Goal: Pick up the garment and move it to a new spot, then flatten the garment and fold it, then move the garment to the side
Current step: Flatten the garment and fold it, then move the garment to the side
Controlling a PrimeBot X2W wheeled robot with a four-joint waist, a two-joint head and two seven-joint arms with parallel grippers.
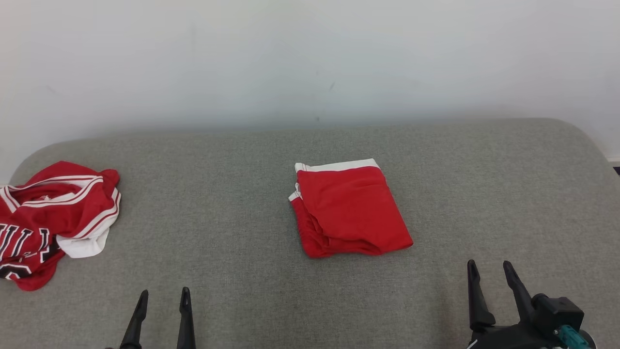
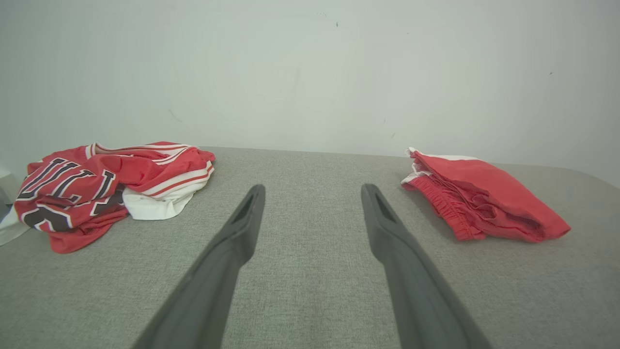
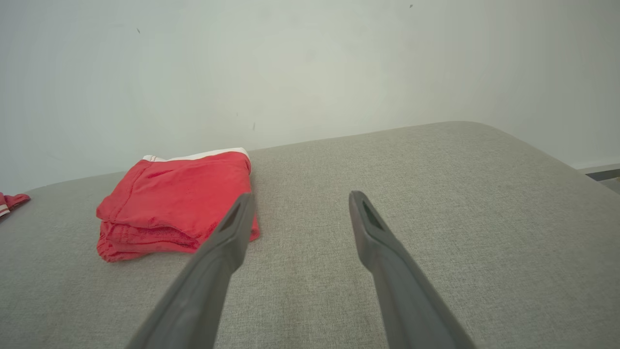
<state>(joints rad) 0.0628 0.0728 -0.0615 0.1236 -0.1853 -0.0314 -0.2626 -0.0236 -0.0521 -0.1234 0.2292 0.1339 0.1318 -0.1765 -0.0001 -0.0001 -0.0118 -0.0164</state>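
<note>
Head view: folded red garment lies centre; left gripper and right gripper empty, jaws apart. Left wrist view: crumpled jersey at left. Right wrist view: garment close, left side. Fold seems done; next, grasp it and move it aside.

Our left gripper sits low on our left side, its two dark fingers spread apart and pointing forward, empty. Our right gripper sits on our right, reaching a little further forward, fingers likewise parted and empty, with the dark wrist behind them.
</note>
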